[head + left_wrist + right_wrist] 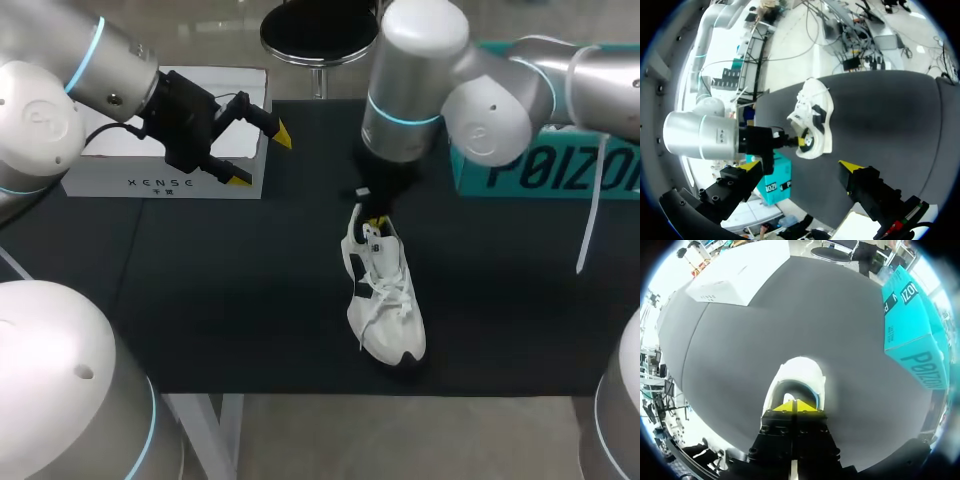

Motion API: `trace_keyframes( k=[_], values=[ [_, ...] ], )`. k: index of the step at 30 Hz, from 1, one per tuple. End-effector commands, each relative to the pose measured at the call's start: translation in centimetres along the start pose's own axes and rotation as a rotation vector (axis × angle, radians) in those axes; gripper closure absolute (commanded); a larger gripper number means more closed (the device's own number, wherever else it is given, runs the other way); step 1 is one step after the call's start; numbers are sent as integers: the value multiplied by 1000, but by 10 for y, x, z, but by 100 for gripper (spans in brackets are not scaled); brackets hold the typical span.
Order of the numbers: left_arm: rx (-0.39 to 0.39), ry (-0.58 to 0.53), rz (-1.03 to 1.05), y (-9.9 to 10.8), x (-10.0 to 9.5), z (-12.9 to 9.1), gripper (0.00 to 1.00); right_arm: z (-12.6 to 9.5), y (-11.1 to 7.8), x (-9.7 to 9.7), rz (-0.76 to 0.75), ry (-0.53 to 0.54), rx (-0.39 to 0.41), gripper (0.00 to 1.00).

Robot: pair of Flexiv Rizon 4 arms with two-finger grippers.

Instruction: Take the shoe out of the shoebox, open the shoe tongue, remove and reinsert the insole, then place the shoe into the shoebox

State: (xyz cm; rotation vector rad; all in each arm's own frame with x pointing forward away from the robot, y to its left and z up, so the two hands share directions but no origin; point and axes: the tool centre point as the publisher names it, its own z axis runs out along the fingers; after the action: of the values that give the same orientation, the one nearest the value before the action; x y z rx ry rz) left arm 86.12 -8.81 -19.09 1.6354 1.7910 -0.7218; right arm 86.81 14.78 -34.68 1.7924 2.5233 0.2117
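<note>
Shoe lies on the tabletop, out of the shoebox. My right tool sits closed at its heel opening; whether it pinches the insole, I cannot tell. My left tool hangs open, well apart. I judge the insole is being put back in, and next it needs a push down into the shoe.

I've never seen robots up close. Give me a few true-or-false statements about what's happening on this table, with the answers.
1. The white shoe lies on the black mat, outside any box. True.
2. The left pincer is gripping the shoe. False: it is open and empty, beside the white box.
3. The right pincer is at the shoe's heel opening, its yellow tips together. True.
4. The teal box stands on the left arm's side. False: it is on the right arm's side.
</note>
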Motion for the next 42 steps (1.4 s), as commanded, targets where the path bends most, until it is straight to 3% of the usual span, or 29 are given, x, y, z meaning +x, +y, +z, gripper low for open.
trace_keyframes(
  k=[1, 11, 21, 26, 42],
  values=[
    [-1, 2, 1, 0, 0, 0, 0, 15, 2, 3, -1, 2, 8, 100],
    [-1, 2, 1, 0, 0, 0, 0, 39, -1, 11, -17, 28, 25, 100],
    [-1, 2, 1, 0, 0, 0, 0, 6, 0, -3, -18, -25, -17, 100],
    [-1, 2, 1, 0, 0, 0, 0, 3, 2, -9, -28, -37, -25, 100],
    [-1, 2, 1, 0, 0, 0, 0, 60, -16, 1, -26, 47, 27, 100]
  ],
)
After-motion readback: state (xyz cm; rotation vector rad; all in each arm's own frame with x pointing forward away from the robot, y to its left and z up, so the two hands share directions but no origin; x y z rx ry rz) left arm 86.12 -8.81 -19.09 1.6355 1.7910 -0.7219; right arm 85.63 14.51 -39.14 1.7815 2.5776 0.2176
